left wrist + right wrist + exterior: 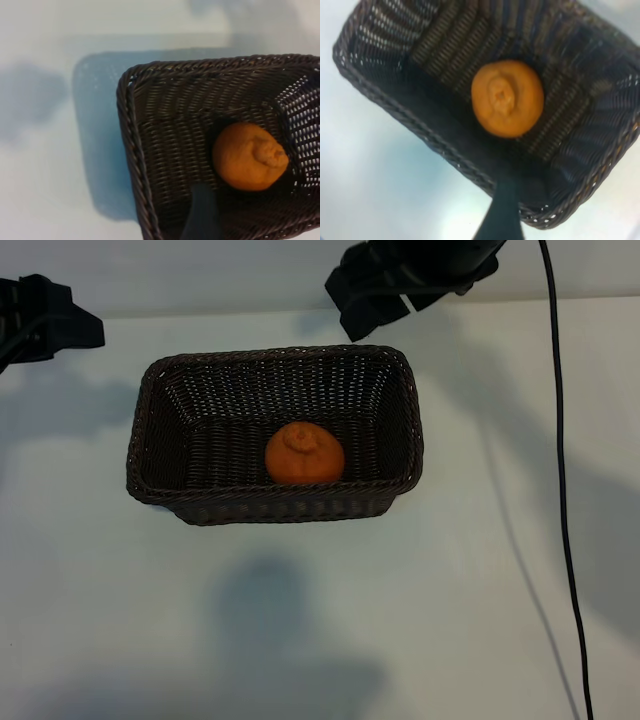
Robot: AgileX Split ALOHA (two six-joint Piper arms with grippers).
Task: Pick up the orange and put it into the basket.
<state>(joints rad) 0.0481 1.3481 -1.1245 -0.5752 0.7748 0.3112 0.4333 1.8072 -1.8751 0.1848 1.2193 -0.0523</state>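
The orange (304, 454) lies on the floor of the dark brown wicker basket (146, 420), towards its near right side, stem dimple up, with nothing touching it. My right gripper (372, 302) hangs open and empty above the basket's far right corner. One of its fingers (503, 215) shows over the basket rim (395, 107), with the orange (507, 98) farther in. My left gripper (55, 325) is open and empty at the far left, off the basket. Its fingers (202, 215) are left of the basket (131, 130), short of the rim.
The basket stands on a white table (320, 620). A thin black cable (561, 490) runs down the right side from the far edge to the near edge. Arm shadows fall on the table near the front.
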